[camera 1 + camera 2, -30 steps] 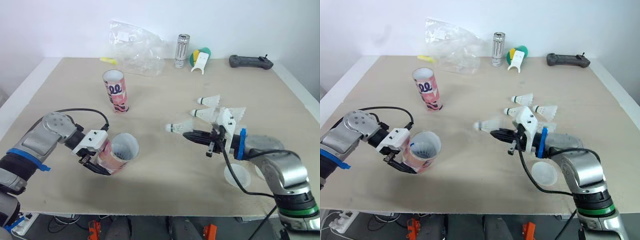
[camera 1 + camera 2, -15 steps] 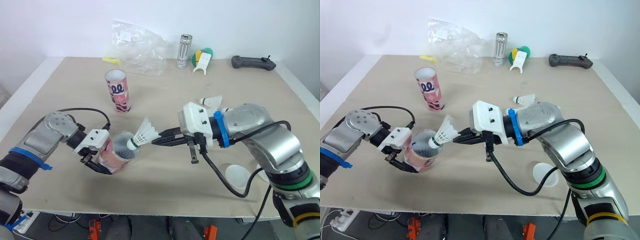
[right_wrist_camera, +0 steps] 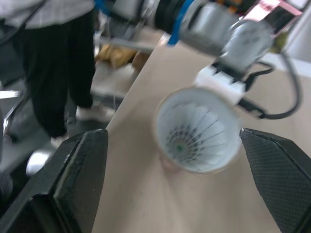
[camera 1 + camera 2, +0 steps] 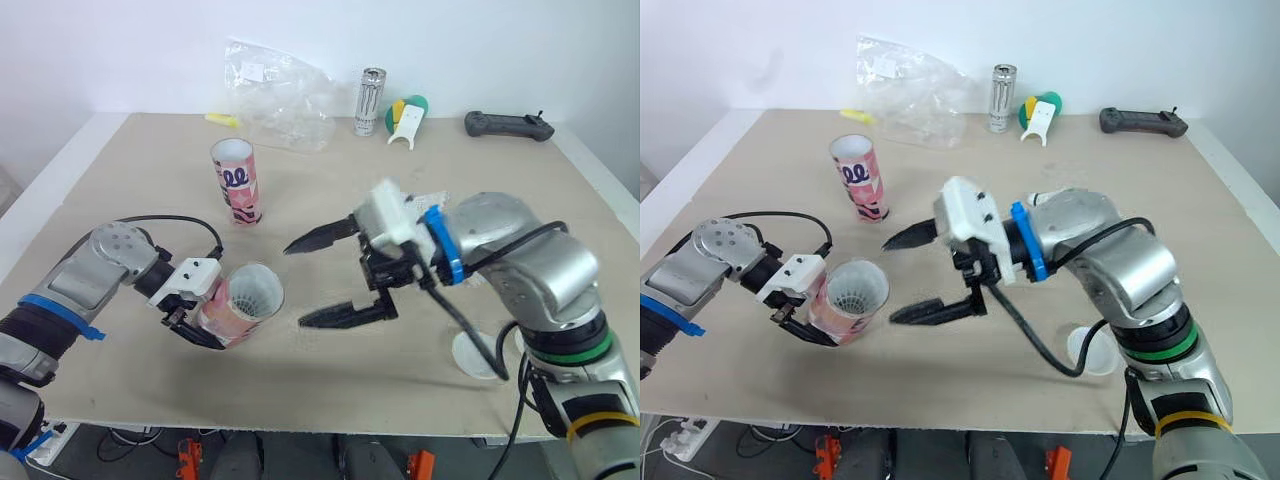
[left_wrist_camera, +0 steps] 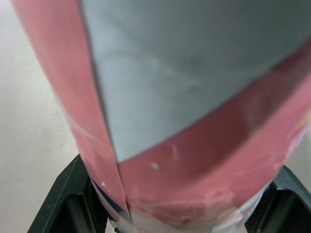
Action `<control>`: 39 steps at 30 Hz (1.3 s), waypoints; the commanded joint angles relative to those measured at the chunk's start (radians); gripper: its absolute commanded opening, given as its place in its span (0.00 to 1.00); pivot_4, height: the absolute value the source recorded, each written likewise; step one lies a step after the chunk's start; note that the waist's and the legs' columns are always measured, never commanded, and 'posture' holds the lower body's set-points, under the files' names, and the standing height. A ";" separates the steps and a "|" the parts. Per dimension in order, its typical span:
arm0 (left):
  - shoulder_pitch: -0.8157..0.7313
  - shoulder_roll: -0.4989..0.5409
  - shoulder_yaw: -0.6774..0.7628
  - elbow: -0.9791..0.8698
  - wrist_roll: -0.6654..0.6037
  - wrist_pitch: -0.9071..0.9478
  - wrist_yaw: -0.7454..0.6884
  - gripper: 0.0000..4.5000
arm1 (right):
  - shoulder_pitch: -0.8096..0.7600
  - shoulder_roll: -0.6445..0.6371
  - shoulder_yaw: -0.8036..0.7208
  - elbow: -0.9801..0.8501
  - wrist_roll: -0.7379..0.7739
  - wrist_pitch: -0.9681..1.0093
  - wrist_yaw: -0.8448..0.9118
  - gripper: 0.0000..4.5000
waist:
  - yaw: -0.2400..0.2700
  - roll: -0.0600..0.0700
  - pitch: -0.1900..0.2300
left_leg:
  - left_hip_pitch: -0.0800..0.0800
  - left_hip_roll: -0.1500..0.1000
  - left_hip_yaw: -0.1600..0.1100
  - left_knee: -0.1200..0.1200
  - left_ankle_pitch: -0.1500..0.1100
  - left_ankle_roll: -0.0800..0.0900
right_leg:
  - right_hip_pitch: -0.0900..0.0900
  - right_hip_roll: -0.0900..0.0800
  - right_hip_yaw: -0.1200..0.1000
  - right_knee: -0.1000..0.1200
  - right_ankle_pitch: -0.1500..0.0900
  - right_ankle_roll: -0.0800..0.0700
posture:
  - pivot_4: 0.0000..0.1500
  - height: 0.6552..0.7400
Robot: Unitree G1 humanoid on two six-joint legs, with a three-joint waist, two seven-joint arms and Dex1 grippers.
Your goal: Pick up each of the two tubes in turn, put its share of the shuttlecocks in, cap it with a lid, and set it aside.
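My left gripper (image 4: 202, 318) is shut on a pink tube (image 4: 238, 305), held tilted just above the table with its open mouth facing right. A white shuttlecock (image 3: 194, 136) sits feathers-out inside that tube. Just right of the mouth, my right gripper (image 4: 328, 278) is open wide with nothing between its fingers. A second pink tube (image 4: 234, 180) stands upright farther back. A clear lid (image 4: 478, 352) lies under my right forearm. The right arm hides most of the loose shuttlecocks (image 4: 436, 198).
At the table's back edge are a crumpled plastic bag (image 4: 275, 95), a metal can (image 4: 368, 102), a green and white object (image 4: 404, 118) and a black controller (image 4: 505, 124). A person's legs (image 3: 53, 63) stand beside the table.
The right gripper has let go of the shuttlecock, which now sits inside the held tube. Its fingers have spread wide. The left arm and tube have stayed put.
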 commanded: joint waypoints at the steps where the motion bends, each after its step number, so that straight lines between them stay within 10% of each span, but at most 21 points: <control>1: 0.002 0.007 -0.020 -0.012 0.018 0.010 0.000 0.63 | 0.097 -0.079 -0.143 -0.032 -0.002 0.017 -0.065 0.98 | 0.006 -0.001 0.000 | 0.000 0.000 0.000 0.000 0.000 0.000 | 0.000 0.000 0.000 0.000 0.000 0.000 | 1.00 1.00; 13: -0.034 0.020 -0.057 0.009 0.003 0.009 0.000 0.63 | 0.780 -0.260 -0.783 0.073 -0.096 -0.020 -0.175 0.98 | 0.014 0.000 0.000 | 0.001 0.000 0.000 0.000 -0.001 0.002 | 0.001 0.000 -0.001 0.000 -0.001 -0.001 | 1.00 1.00; 39: -0.088 0.030 -0.111 0.034 -0.021 -0.011 0.000 0.63 | 0.515 -0.140 -0.456 0.586 -0.199 -0.202 -0.186 0.93 | -0.004 0.001 0.001 | 0.001 -0.001 0.003 0.001 0.001 0.003 | 0.001 0.000 0.002 0.000 0.001 0.002 | 1.00 1.00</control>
